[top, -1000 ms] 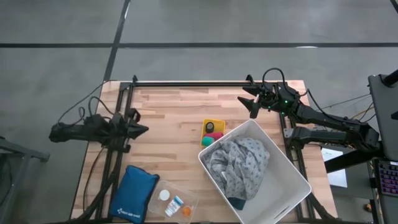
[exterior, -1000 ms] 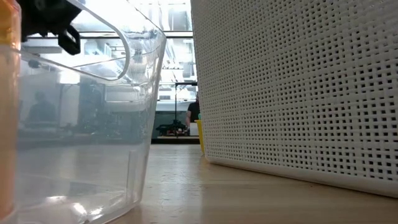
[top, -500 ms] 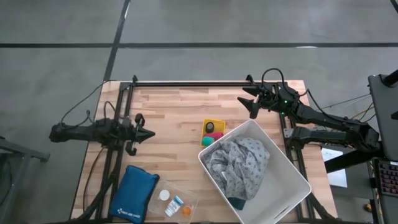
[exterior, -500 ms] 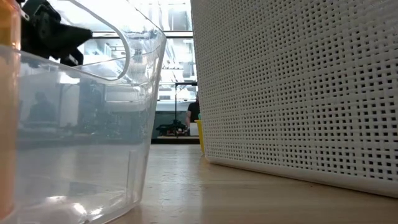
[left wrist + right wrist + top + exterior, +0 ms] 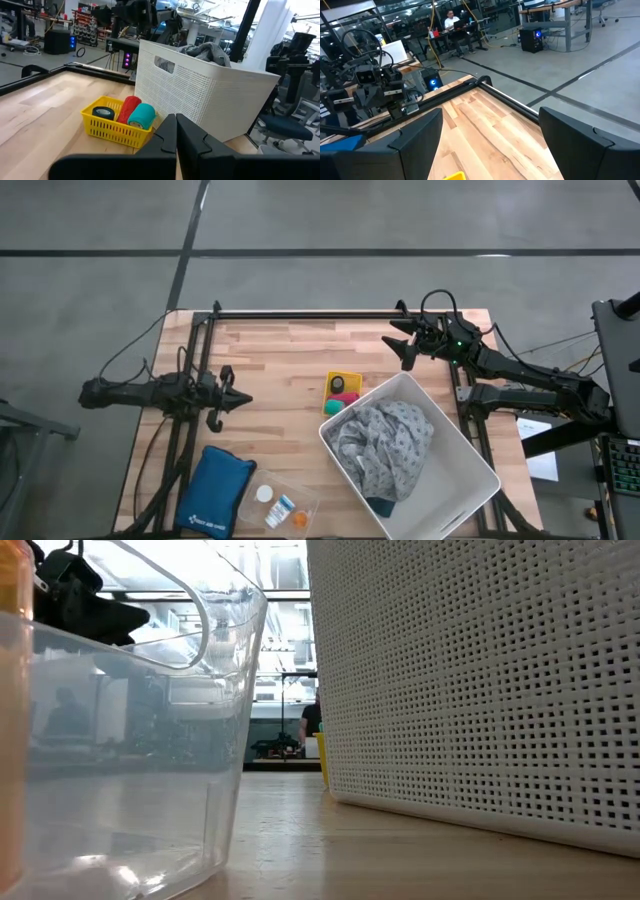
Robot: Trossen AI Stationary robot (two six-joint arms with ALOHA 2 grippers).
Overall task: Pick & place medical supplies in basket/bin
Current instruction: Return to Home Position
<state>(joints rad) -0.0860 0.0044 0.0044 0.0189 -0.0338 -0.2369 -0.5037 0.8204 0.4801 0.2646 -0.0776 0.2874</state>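
A small yellow basket [image 5: 343, 387] [image 5: 117, 125] on the table holds a dark roll [image 5: 104, 113], a pink roll [image 5: 129, 107] and a teal roll [image 5: 141, 116]. The white perforated bin [image 5: 470, 470] [image 5: 200, 95] beside it holds a grey dotted cloth [image 5: 385, 442] and a bit of blue garment [image 5: 385, 505]. My left gripper [image 5: 238, 397] [image 5: 176, 135] is shut and empty at the table's left edge, pointing level toward the yellow basket. My right gripper [image 5: 405, 348] [image 5: 490, 145] stands open and empty near the far right corner.
A blue padded pouch [image 5: 213, 492] lies at the near left. Beside it, a clear container [image 5: 280, 505] [image 5: 130, 740] holds small white bottles and an orange one. Bare wood lies between my left gripper and the yellow basket. A person sits far off in the room [image 5: 451, 17].
My left gripper has sunk toward the table at the left edge and tipped down to level, staying shut.
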